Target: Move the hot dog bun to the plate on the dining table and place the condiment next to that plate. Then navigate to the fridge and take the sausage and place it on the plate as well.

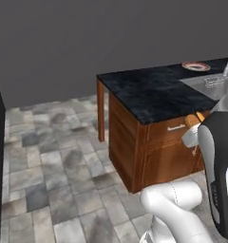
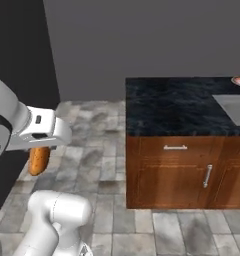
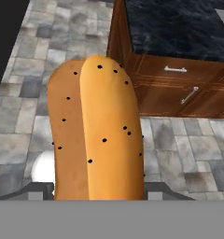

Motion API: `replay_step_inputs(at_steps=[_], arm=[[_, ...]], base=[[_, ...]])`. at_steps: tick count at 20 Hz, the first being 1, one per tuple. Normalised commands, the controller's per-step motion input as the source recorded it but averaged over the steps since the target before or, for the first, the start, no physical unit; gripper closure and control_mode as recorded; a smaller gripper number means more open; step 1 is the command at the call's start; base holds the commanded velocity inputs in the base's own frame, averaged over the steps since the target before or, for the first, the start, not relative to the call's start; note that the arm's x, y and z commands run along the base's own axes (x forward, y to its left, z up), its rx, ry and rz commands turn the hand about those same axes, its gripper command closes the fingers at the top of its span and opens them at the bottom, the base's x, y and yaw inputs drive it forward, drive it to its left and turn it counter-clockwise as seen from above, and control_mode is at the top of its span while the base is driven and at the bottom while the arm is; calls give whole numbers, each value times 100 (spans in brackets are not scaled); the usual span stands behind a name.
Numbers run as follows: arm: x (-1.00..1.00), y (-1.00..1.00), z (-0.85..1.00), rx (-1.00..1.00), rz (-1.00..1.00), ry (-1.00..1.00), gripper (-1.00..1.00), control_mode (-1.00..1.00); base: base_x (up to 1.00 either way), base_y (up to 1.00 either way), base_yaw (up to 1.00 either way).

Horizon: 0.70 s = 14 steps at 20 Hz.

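i've got the gripper [image 2: 40,150] clamped on the hot dog bun [image 3: 97,130] – held off the floor, well short of the dining table [image 1: 149,90]; the plate [image 1: 196,66] sits at its far end by the sink [image 1: 213,85].

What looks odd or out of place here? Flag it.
Nothing spilled or damaged. The one unusual thing is the bun, held in the gripper and hanging over the floor, short of the dining table. The plate sits flat at the table's far end by the sink.
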Motion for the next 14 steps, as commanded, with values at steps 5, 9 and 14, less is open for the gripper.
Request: replay_step_inputs(at_steps=[5,9,14], arm=[[0,0,0,0,0,0,100,100],[0,0,0,0,0,0,100,100],[0,0,0,0,0,0,100,100]], base=[[88,72,-28],[91,81,-26],[84,96,-26]])
